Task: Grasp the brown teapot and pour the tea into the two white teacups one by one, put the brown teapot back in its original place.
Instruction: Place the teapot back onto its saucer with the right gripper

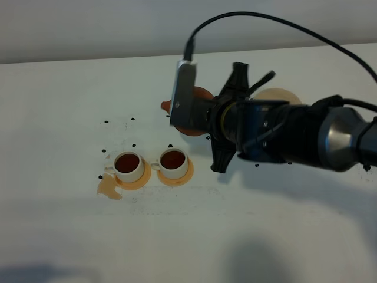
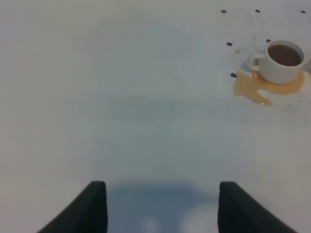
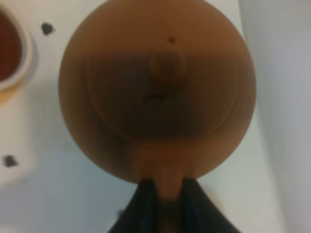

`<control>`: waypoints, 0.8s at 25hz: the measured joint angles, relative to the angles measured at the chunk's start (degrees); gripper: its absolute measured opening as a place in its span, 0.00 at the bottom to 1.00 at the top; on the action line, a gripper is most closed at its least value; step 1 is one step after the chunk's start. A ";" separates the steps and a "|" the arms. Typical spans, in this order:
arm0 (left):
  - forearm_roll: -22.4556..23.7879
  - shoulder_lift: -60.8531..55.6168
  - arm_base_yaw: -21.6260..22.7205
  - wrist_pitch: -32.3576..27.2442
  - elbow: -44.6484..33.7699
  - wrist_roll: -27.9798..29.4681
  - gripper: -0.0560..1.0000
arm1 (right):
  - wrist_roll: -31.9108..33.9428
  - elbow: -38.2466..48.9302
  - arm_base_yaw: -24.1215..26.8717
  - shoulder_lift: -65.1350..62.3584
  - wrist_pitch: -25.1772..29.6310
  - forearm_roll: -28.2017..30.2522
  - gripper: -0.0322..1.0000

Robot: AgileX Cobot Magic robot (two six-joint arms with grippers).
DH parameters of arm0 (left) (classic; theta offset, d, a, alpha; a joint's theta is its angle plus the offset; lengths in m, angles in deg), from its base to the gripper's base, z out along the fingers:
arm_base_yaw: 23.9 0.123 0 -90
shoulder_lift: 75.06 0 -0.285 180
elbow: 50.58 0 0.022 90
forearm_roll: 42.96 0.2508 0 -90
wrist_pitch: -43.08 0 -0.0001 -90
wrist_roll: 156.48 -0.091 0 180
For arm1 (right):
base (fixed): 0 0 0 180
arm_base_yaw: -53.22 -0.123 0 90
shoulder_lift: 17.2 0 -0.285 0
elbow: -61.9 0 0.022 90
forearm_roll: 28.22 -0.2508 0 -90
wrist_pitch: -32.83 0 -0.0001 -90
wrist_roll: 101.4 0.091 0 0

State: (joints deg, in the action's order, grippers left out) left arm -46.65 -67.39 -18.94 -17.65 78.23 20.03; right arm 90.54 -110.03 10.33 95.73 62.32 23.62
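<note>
I'm holding the round reddish-brown clay teapot (image 3: 158, 87) by its handle in the right gripper (image 3: 165, 187), both white ceramic teacups (image 1: 129, 165) looking full, returning it right toward the pale cream saucer (image 1: 281, 95).

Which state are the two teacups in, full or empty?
Both hold tea. The left teacup and right teacup show dark reddish-brown liquid inside; spilled tea pools beside the left one.
</note>
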 joint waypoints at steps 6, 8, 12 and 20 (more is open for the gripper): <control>0.00 0.00 0.00 0.00 0.00 0.00 0.53 | 0.02 -2.04 3.27 0.00 2.22 -20.61 0.14; 0.00 0.00 0.00 0.00 0.00 0.00 0.53 | -1.21 -2.04 4.62 0.00 2.54 -25.98 0.14; 0.00 0.00 0.00 0.00 0.00 0.00 0.53 | -5.05 -2.04 6.68 0.00 3.08 -34.60 0.14; 0.00 0.00 0.00 0.00 0.00 0.00 0.53 | -10.40 -2.11 9.57 2.96 2.44 -43.45 0.14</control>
State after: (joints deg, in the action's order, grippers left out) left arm -46.65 -67.39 -18.94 -17.65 78.23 20.03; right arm 80.13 -112.13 19.91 98.69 64.76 -19.83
